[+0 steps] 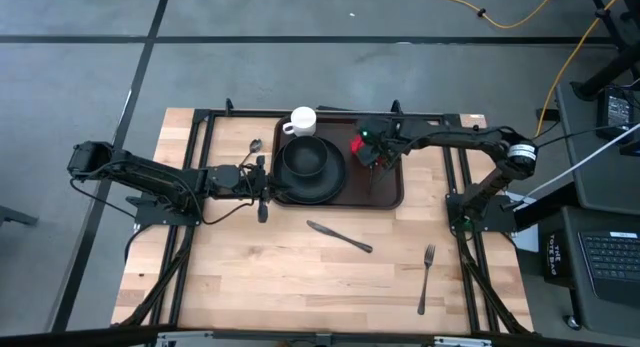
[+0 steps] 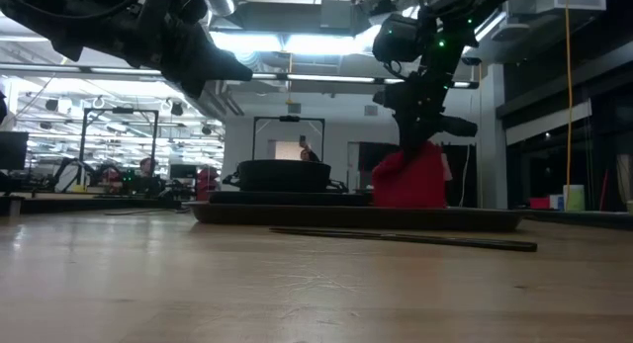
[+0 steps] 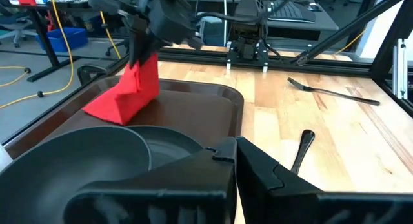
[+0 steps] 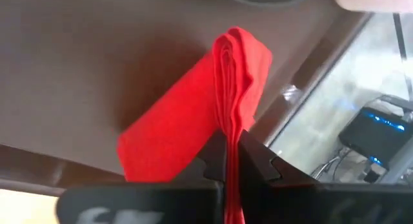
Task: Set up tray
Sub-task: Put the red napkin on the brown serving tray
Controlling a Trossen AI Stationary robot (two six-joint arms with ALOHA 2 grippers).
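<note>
The left gripper [image 1: 262,180] is waiting closed and empty at centre-left, beside the tray [image 1: 385,192]. At upper centre the tray is carrying the plate [image 1: 310,167]. The right gripper [image 1: 372,159] is pinching the red napkin [image 1: 358,144], seemingly touching down; it should lower flat. Knife [image 1: 340,236] and fork [image 1: 426,278] are lying clear, lower right.

The tray [image 1: 385,192] is dark brown, the napkin [image 4: 193,121] red, the plate [image 1: 310,167] black, the mug [image 1: 303,120] white, the table [image 1: 280,277] light wood
</note>
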